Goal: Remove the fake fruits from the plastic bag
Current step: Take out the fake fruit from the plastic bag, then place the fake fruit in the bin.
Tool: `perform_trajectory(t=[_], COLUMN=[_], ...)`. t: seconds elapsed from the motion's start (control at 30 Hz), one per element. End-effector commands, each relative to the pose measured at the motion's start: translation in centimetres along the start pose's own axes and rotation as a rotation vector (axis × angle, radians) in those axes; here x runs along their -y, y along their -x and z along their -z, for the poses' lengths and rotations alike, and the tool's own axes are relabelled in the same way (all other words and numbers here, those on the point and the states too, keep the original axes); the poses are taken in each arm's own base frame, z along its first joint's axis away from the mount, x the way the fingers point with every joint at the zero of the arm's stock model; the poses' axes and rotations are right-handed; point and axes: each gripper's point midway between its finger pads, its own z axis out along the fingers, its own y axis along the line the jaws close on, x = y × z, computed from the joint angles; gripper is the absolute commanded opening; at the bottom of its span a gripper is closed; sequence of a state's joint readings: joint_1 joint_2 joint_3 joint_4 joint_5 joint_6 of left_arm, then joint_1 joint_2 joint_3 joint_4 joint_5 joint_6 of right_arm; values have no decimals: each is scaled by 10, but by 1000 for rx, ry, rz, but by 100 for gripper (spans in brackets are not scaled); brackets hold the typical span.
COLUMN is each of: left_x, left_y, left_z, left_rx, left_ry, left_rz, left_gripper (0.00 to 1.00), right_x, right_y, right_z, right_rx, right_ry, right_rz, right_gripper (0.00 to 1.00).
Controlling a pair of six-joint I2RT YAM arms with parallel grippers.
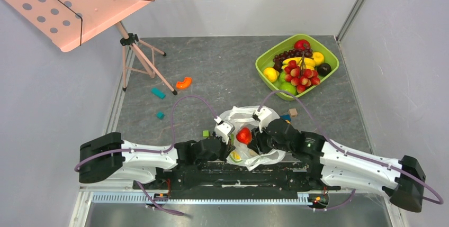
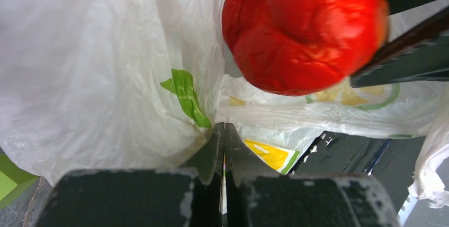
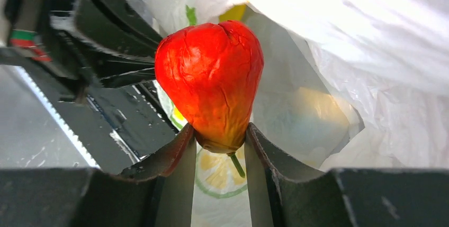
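Right claw (image 3: 219,147) grips a red fake fruit (image 3: 209,79) by its stem end, just clear of the plastic bag (image 2: 95,63), which the left claw (image 2: 224,132) pinches tightly alongside; a yellow-green lemon slice is printed on the bag, below.

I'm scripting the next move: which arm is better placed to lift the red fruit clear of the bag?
Right. The right claw grips the red fruit; the left claw is shut on the plastic bag.

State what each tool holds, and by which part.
Right tool: wrinkled red plastic fruit, by its narrow stem end. Left tool: thin white plastic bag, pinched at a fold.
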State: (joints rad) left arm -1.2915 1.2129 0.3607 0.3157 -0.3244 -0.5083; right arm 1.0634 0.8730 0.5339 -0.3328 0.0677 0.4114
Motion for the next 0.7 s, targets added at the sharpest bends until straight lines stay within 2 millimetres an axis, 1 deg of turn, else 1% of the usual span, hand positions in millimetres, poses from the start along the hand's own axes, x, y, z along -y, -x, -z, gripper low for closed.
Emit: perform_trajectory(t=[0.0, 0.1, 0.3, 0.5, 0.67], left_x=[4, 3, 1, 0, -3], left_y=[18, 18, 19, 18, 20], left_z=[-1, -1, 1, 2, 5], left_rx=[59, 59, 63, 62, 68], left_ry=[11, 11, 21, 25, 33], left_rz=[53, 54, 57, 60, 57], left_gripper=[2, 2, 2, 2, 2], right_x=[-22, -28, -39, -39, -43], right_y=[29, 39, 69, 99, 113], right_z=[18, 22, 28, 28, 26], right_rx=[79, 101, 157, 259, 297], right_ry=[98, 114, 131, 102, 99], right_rz=[19, 17, 33, 27, 23], right_gripper=[21, 21, 19, 19, 19])
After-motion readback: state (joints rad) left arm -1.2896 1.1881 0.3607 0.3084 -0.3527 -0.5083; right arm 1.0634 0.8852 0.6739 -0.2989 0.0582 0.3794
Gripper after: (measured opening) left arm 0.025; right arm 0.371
